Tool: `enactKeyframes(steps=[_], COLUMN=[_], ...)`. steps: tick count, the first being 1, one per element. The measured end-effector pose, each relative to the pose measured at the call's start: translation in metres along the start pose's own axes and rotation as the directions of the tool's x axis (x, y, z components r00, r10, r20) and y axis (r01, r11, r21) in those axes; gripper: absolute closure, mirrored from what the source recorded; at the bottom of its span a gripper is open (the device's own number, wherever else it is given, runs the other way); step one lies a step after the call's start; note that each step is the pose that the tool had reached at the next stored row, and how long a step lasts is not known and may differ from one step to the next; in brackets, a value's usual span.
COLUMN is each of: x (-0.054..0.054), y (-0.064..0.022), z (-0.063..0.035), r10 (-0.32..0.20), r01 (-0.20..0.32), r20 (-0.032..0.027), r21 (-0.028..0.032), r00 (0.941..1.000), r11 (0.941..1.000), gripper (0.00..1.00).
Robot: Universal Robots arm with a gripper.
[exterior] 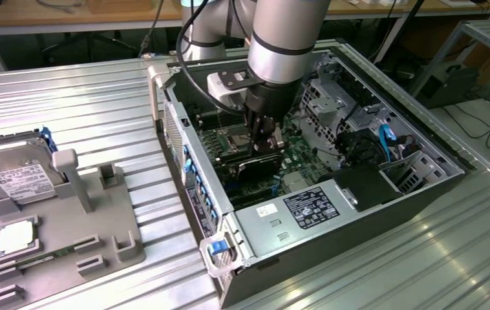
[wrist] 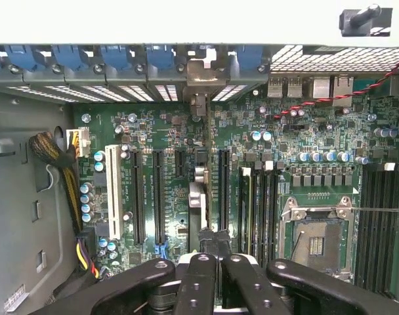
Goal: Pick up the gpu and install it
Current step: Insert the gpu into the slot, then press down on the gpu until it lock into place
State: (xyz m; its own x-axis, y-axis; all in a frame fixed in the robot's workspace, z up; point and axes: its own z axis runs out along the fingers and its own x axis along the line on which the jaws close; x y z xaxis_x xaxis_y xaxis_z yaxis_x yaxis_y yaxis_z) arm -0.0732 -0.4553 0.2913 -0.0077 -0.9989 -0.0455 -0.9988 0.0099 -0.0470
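The gpu (exterior: 258, 169) is a thin black card standing on edge over the motherboard inside the open computer case (exterior: 417, 139). In the wrist view the gpu (wrist: 197, 197) appears edge-on between two long black expansion slots, and its silver end bracket (wrist: 199, 82) reaches the case's rear slot openings. My gripper (exterior: 262, 139) comes straight down into the case, shut on the card's upper edge. The black fingers (wrist: 198, 282) press together over the card. I cannot tell whether the card sits fully in a slot.
A grey fixture (exterior: 72, 219) outside the case, on the exterior view's left, holds a silver hard drive (exterior: 12, 175) and a small square CPU chip (exterior: 17, 236). Near the card are the CPU socket (wrist: 314, 239), a cable bundle (wrist: 58, 164) and blue latches (wrist: 88, 58).
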Motion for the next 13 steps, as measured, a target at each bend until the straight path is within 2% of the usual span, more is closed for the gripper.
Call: enactKeyframes(steps=[11, 12, 13], x=[0.0000, 0.0000, 0.0000], y=[0.0000, 0.0000, 0.0000], z=[0.0000, 0.0000, 0.0000], r10=[0.000, 0.000, 0.001], r01=[0.000, 0.000, -0.001], r20=[0.0000, -0.0001, -0.0006], r21=[-0.0011, -0.0073, -0.0241], r00=[1.0000, 1.0000, 1.0000], r11=[1.0000, 1.0000, 0.9997], gripper=[0.89, 0.89, 0.89])
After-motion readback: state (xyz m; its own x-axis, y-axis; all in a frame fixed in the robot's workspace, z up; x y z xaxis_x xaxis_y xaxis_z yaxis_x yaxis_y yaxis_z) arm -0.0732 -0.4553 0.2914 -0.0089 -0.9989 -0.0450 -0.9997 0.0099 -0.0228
